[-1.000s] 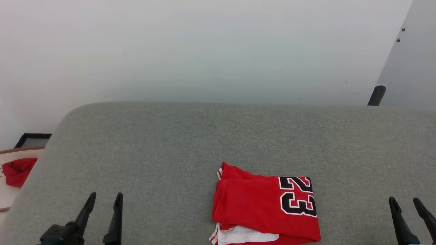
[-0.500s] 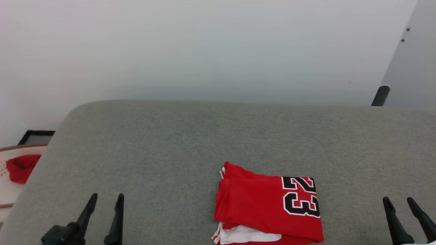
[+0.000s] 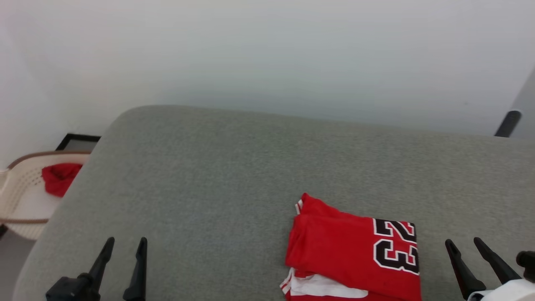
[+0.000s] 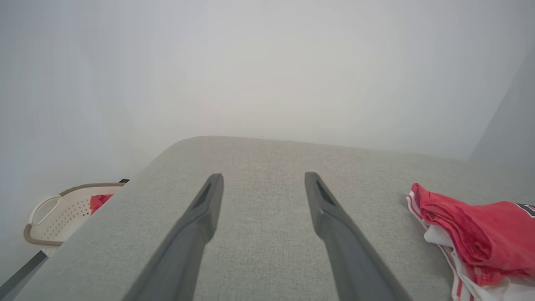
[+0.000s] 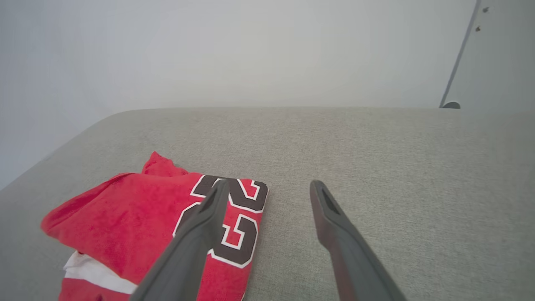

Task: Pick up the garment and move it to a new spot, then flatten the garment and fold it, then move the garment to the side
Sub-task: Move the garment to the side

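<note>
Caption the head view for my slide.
Folded red-and-white jersey on grey upholstered surface, between open left gripper and open right gripper.

The right end effector, fingers spread, hangs over the grey cushion beside the folded garment.

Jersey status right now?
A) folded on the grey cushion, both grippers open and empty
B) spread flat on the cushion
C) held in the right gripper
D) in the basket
A: the jersey lies folded on the cushion, while the left gripper and right gripper stand open with nothing between their fingers.
</note>
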Controlling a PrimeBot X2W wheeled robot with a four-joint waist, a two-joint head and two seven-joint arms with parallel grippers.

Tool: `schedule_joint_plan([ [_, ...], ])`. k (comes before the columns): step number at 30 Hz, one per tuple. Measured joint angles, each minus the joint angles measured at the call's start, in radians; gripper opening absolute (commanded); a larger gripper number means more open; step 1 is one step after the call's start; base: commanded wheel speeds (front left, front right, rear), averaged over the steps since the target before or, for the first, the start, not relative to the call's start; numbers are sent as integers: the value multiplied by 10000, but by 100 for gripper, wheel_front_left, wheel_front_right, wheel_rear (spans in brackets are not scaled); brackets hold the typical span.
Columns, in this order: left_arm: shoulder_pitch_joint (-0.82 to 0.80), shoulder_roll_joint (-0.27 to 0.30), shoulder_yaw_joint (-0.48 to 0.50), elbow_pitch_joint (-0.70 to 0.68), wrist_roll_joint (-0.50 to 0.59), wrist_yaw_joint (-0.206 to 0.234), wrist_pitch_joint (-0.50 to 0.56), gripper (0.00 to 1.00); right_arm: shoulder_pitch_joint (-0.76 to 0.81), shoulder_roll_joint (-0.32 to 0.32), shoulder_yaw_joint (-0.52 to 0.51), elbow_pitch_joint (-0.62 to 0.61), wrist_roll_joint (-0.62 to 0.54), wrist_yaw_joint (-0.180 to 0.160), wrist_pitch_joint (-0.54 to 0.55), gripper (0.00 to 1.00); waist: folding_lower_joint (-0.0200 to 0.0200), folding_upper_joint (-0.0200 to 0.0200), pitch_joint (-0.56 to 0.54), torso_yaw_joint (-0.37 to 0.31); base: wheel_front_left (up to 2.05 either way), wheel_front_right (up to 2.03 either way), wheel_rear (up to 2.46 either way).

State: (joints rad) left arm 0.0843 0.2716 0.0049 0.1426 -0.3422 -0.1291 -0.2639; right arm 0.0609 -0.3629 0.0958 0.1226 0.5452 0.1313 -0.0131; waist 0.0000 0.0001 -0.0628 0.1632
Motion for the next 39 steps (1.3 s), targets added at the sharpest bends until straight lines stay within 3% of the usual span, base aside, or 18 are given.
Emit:
schedule_joint_plan([
  [7,-16,-138,-161,-8,4,0,0,100,-288,-234,167,288,128,0,679,100,1,0,335,546,0,0,0],
  [19,-552,-541,-408,21,0,0,0,100,-895,-583,328,466,391,0,3442,100,0,0,1297,1133,0,0,0],
  [37,-1078,-915,-692,196,-107,0,0,100,-1592,-284,-240,138,-107,4,7302,100,0,0,2262,1586,0,0,0],
  [38,-1105,-924,-702,203,-107,0,0,100,-1640,-291,-232,104,-171,4,7473,16,1,0,2281,1599,0,0,0],
  [39,-1142,-928,-715,217,-109,0,0,100,-1704,-301,-230,84,-190,4,7637,0,0,0,2296,1611,0,0,0],
])
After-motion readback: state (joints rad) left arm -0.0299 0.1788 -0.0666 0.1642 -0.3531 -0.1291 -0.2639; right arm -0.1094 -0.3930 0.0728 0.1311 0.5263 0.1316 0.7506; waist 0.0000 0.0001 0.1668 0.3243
